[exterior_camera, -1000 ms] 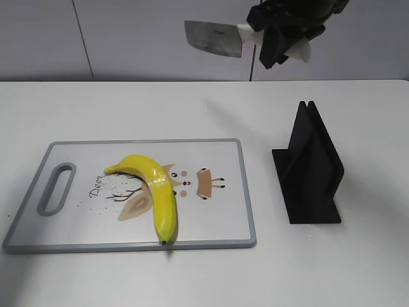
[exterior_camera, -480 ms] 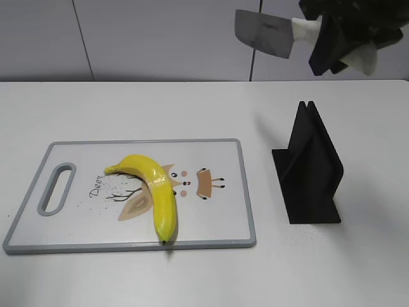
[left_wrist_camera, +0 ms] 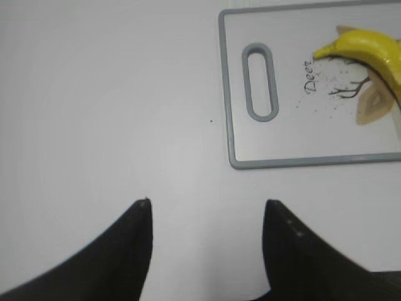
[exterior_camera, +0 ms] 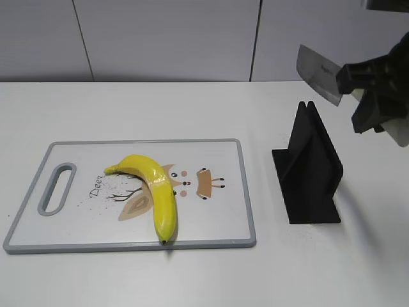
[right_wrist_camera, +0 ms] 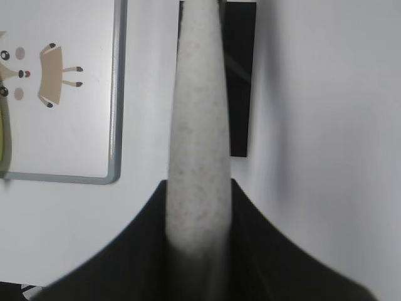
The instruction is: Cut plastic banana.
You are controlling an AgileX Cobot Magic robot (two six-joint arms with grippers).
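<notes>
The right gripper (exterior_camera: 378, 96) had its black jaws clamped on the pale handle (right_wrist_camera: 197, 125) of a steel-bladed cleaver (exterior_camera: 317, 73), blade raised over the black slotted knife stand (exterior_camera: 311, 169) — well apart from the work. The glossy yellow curved plastic banana (exterior_camera: 155, 192) lay whole on the grey-rimmed white cutting board with the deer print (exterior_camera: 246, 192), its dark tip at the board's near rim. The left gripper (left_wrist_camera: 207, 216) hovered open and empty over bare white table (exterior_camera: 128, 109) beside the board's handle slot (left_wrist_camera: 259, 81), touching nothing. So the risks, as I judged them: the banana was unpinned, and a glossy curved toy could roll or skid out from under a descending edge if the blade landed off its seam. The cleaver also had to clear the stand's top on any swing across — a clip there could twist the handle in the jaws. And the tip sat so close to the rim that a shove might push it off the board.
</notes>
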